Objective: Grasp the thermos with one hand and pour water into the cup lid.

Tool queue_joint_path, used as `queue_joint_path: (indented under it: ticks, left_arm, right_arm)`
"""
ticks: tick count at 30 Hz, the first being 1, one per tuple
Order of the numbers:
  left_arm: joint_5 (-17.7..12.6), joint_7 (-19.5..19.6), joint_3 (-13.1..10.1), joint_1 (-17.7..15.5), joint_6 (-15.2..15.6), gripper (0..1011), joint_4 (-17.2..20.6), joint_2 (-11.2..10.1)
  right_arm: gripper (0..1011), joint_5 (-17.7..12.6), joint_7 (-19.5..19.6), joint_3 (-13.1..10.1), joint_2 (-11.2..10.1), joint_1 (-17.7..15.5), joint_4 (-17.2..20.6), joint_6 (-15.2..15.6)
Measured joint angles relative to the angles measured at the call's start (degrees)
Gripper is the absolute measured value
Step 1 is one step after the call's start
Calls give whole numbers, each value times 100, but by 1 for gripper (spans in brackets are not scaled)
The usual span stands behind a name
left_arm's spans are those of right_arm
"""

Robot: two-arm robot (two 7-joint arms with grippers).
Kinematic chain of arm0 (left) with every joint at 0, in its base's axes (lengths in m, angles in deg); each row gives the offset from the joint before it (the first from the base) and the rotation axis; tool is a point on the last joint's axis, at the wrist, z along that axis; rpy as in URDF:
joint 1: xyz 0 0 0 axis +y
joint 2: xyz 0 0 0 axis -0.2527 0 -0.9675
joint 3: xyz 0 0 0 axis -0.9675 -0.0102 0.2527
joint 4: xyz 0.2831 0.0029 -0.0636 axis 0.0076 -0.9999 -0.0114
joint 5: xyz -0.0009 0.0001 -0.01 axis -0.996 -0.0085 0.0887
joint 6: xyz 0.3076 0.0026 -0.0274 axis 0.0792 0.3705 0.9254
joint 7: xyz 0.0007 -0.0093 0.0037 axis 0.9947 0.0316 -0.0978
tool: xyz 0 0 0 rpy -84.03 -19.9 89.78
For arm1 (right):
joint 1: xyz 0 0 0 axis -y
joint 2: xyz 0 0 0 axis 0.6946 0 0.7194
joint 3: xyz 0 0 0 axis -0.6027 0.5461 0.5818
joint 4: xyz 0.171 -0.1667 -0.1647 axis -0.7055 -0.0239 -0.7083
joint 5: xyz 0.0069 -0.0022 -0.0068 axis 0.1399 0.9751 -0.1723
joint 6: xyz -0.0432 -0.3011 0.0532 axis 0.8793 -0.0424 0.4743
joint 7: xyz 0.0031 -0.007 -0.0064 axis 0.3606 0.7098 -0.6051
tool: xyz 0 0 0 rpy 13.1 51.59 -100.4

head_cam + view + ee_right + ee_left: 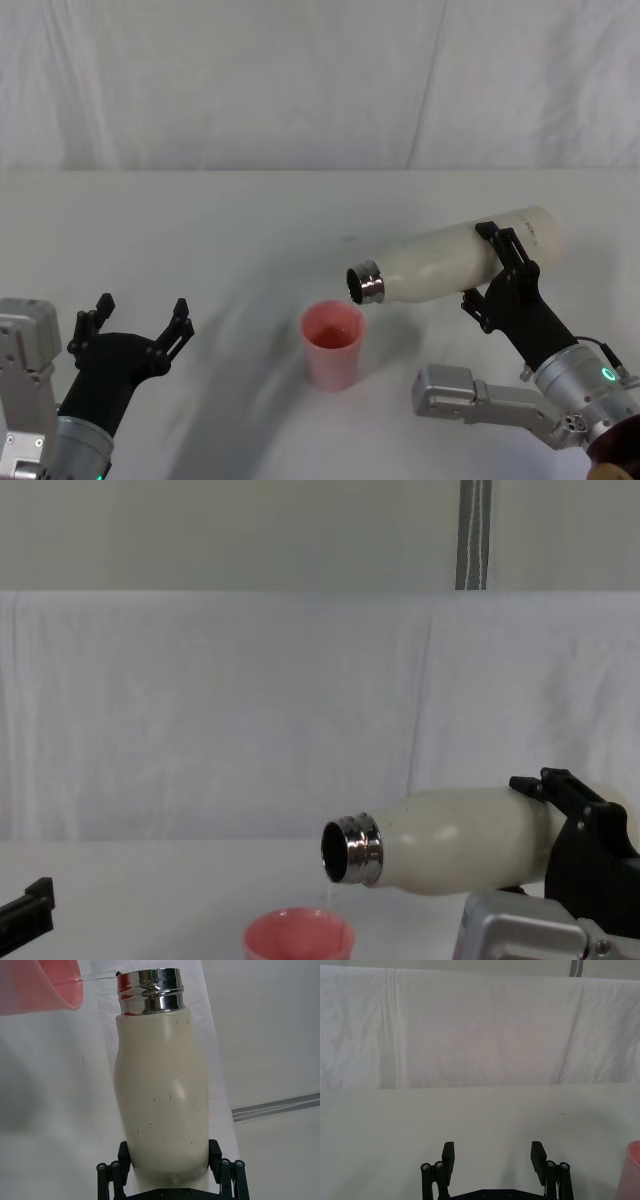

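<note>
My right gripper (503, 268) is shut on the lower body of the cream-white thermos (450, 263), holding it tipped nearly level above the table. Its steel neck (365, 282) points left and hangs just over the rim of the pink cup lid (333, 344). A thin stream of water runs from the neck (148, 990) into the cup lid (42, 985). From the chest, the thermos (455, 840) lies sideways above the cup lid (297, 935). My left gripper (140, 322) rests open at the lower left, well clear of both; its fingers (448, 1157) hold nothing.
The table (200, 230) is smooth and white, with a white cloth backdrop (320, 80) behind. A vertical grey post (474, 535) stands above the backdrop. The cup lid's edge (631, 1170) shows beside the left gripper.
</note>
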Motion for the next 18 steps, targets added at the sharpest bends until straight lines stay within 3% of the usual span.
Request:
queue_joint_path:
  ticks: [18]
  left_arm:
    - [0, 0, 0, 0, 0, 1001, 0, 0]
  right_arm:
    - [961, 15, 23, 5, -7, -16, 7, 1]
